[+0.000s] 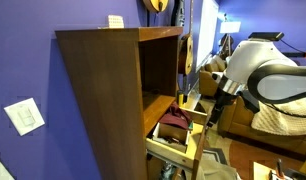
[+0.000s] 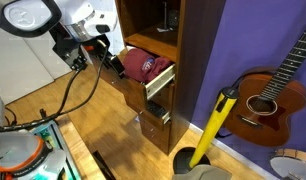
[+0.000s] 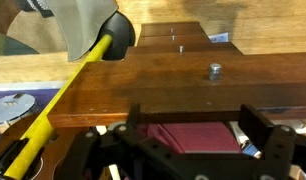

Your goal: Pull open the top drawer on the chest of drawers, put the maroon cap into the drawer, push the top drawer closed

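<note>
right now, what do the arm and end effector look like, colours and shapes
The arm is built of fat, rounded white links with dark bands at the joints. The end effector is black and blocky. In the wrist view its two fingers are black, angular and made of open linkage bars. No markings or lettering are legible at this size.

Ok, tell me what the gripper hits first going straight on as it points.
Probably the top edge of the open top drawer's front; the wrist view shows it between the open fingers of the gripper. The gap is unclear.
</note>
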You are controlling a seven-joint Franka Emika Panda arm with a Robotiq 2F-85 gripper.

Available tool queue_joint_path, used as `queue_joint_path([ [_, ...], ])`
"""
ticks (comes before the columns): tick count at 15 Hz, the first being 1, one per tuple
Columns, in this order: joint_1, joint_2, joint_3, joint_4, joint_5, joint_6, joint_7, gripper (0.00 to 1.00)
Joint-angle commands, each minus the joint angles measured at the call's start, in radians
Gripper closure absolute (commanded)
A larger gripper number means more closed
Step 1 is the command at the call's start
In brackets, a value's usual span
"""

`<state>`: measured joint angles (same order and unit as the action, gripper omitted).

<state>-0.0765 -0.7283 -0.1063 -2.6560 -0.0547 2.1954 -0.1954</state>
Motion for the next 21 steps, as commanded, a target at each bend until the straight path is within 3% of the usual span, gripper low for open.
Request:
queue_joint_path([
  [1,-0.001,-0.018,0.017,-0.073,-0.032,0.113,0.02,0.0],
  [15,-0.026,0.126,0.03,-0.087,-0.024,0.454,0.089,0.0],
  [21,-0.032,0.129,0.027,-0.102,-0.018,0.47,0.09,0.0],
])
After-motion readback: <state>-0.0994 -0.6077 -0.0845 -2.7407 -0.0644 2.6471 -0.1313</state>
